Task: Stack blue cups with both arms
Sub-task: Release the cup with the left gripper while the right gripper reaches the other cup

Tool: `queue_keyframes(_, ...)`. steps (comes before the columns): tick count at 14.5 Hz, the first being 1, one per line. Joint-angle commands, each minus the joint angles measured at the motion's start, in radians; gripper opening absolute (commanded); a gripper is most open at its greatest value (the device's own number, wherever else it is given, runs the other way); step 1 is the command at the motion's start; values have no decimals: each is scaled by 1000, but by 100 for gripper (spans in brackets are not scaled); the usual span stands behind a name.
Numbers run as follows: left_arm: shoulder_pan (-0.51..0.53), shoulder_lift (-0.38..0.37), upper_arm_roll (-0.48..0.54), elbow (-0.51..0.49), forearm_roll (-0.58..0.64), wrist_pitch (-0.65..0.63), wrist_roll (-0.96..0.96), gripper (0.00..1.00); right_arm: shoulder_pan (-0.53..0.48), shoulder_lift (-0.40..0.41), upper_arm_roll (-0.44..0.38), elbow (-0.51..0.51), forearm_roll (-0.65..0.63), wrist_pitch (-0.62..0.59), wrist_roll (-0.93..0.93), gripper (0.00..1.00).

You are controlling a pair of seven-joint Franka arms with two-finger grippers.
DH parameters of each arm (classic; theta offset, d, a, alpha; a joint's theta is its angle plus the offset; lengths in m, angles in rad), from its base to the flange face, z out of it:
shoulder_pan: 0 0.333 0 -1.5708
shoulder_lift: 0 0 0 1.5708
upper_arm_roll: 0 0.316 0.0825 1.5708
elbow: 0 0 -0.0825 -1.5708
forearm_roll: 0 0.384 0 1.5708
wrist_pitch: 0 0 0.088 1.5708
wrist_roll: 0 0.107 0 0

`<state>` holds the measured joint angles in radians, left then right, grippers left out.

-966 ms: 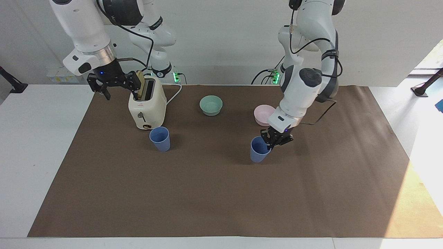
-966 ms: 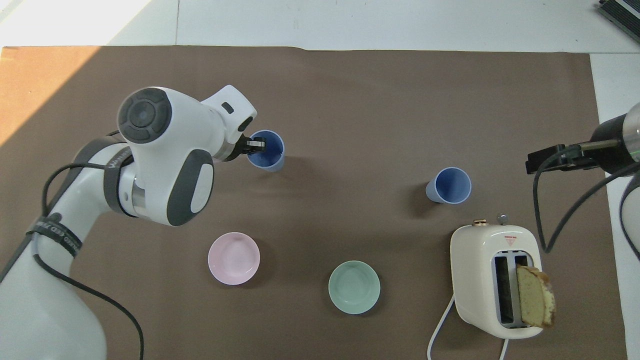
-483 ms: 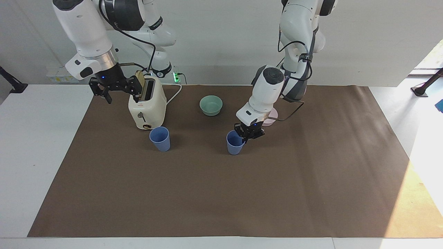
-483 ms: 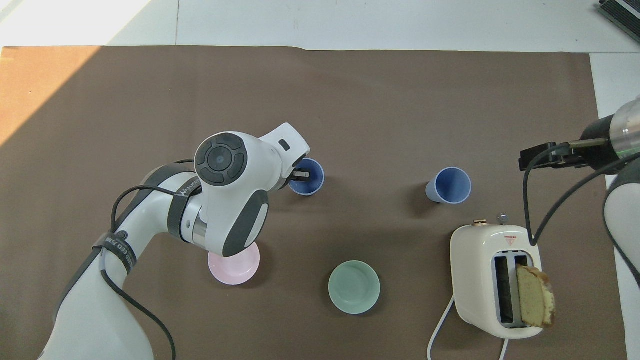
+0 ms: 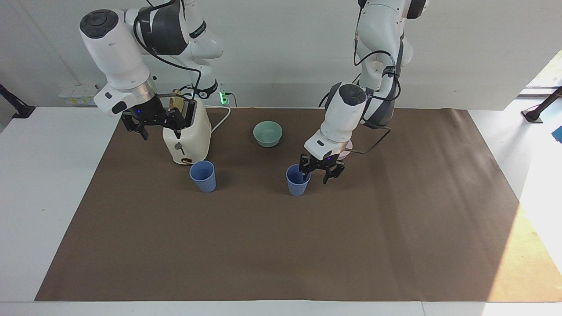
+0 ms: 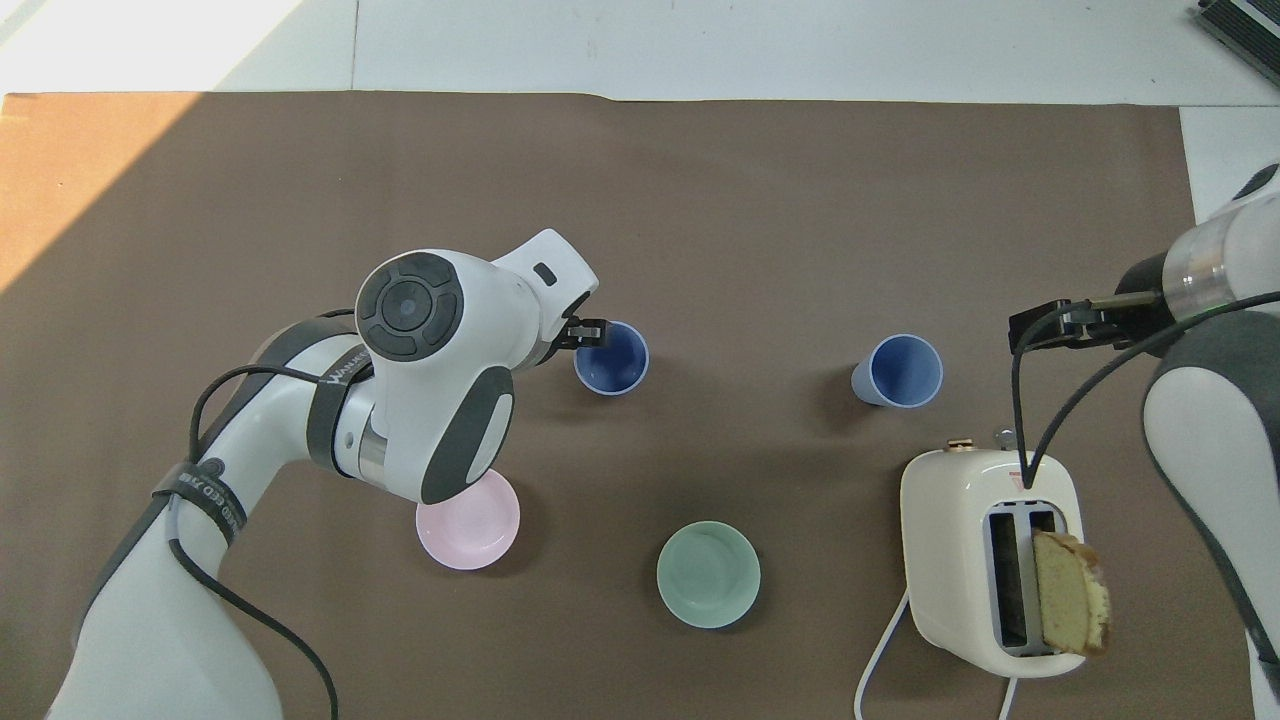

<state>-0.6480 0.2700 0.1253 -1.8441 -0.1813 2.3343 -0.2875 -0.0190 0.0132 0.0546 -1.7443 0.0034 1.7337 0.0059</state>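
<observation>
Everything is being placed here relative to the toaster [image 5: 186,134], which is standing on the brown mat [image 5: 281,245] toward the right arm's end of the table, with a slice of bread [image 6: 1072,592] sticking out of one slot.

One blue cup [image 5: 203,176] is standing upright just beside the toaster, farther from the robots than it. The second blue cup [image 5: 298,180] is standing upright well apart from the toaster, toward the left arm's end of the table and about level with the first cup.

The left gripper [image 5: 321,172] is being held low at the rim of that second cup, with its fingers spread apart; one finger is reaching just inside the rim while the other is hanging outside it, and nothing is being clamped.

The right gripper [image 5: 156,123] is being held high in the air, just past the toaster's end that is farther from the robots, with its fingers parted and nothing between them.

A mint-green bowl [image 5: 268,133] is sitting beside the toaster toward the left arm's end, and a pink bowl [image 6: 467,517], partly covered by the left arm, is lying further that way
</observation>
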Motion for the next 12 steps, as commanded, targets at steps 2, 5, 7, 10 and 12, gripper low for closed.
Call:
queue_keyframes(2, -2, -112, 92, -14, 43, -136, 98, 100, 17, 27, 5, -90, 21, 124, 22, 100)
queue_keyframes(5, 23, -195, 189, -3, 59, -261, 247, 100, 39, 57, 5, -144, 21, 193, 23, 100)
queue_keyframes(7, 97, -222, 204, 31, 60, -350, 335, 100, 42, 88, 5, -159, 21, 272, 23, 100)
queue_keyframes(10, 197, -227, 203, 146, 110, -504, 399, 100, 40, 162, 5, -159, 21, 317, 23, 100)
queue_keyframes(12, 238, -227, 208, 204, 138, -584, 453, 100, 36, 194, 5, -162, 20, 365, 22, 100)
